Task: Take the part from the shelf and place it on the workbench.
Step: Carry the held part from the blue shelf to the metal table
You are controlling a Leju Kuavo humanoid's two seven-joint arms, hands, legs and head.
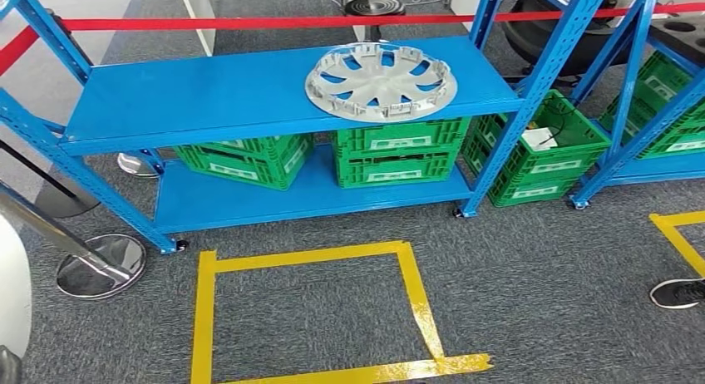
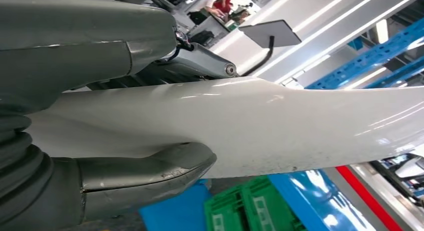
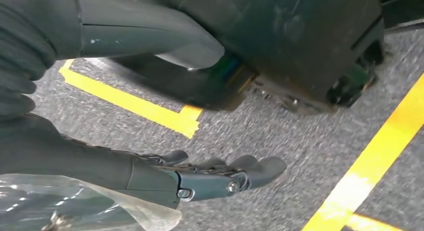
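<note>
Right hand (image 3: 165, 136) hangs low over the grey carpet (image 3: 280, 141) with its fingers (image 3: 225, 176) stretched out and apart, holding nothing. Left hand (image 2: 125, 106) lies beside a glossy white panel (image 2: 280, 126); whether it grips anything I cannot tell. On the upper level of the blue shelf (image 1: 208, 93) lies the silver wheel cover (image 1: 380, 81), flat, above green crates (image 1: 399, 155).

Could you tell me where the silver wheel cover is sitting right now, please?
In the head view, the silver wheel cover lies flat on the right half of the blue shelf's top board, directly above the middle green crate on the lower board.
</note>
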